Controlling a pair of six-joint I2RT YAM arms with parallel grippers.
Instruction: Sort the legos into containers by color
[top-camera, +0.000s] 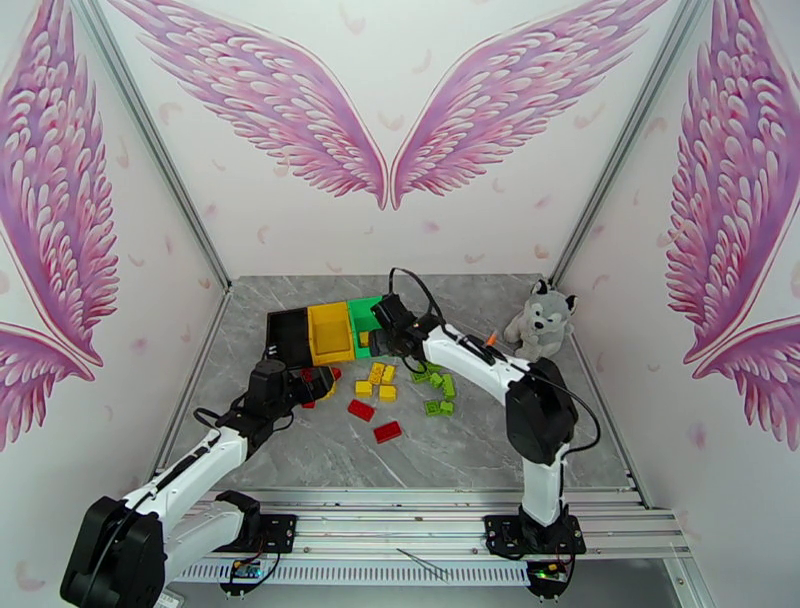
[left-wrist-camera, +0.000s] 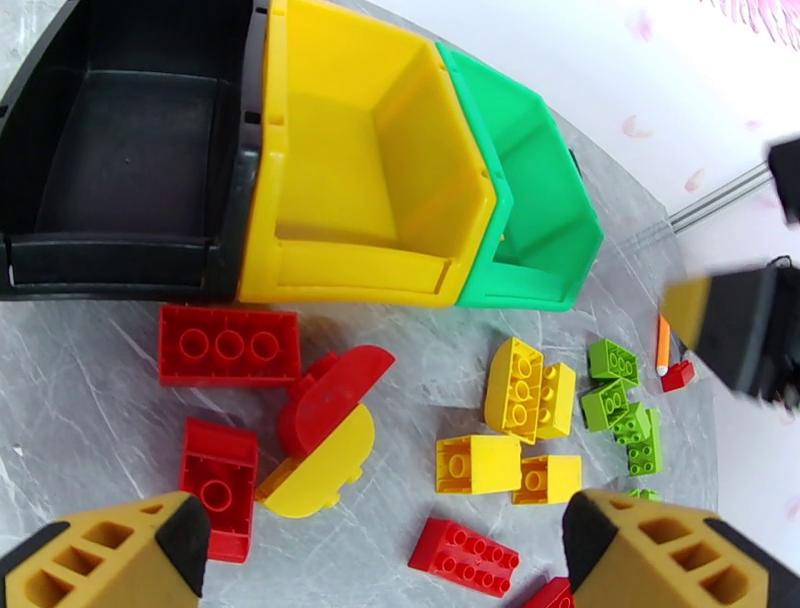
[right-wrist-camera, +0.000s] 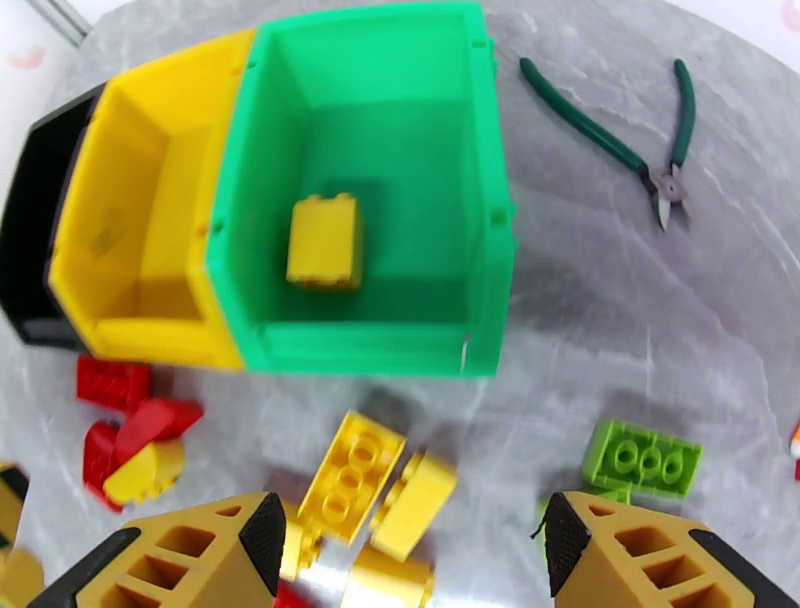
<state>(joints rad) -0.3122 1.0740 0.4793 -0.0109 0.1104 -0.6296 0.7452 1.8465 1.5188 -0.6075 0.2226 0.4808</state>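
Yellow brick (right-wrist-camera: 323, 241) in green bin (right-wrist-camera: 360, 347), off its walls | right fingers (right-wrist-camera: 200, 550) parted, empty | left fingers (left-wrist-camera: 110, 555) wide, empty

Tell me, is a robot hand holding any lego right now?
No, nothing is held. The left gripper and the right gripper are both open and empty, above loose legos on the table.

White-and-black arms (top-camera: 470, 357), yellow tool fingers (left-wrist-camera: 660, 552)

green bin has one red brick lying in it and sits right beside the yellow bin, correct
Not quite. The brick in the green bin is yellow, not red, as the right wrist view shows. The rest holds: one brick, and the yellow bin right beside it.
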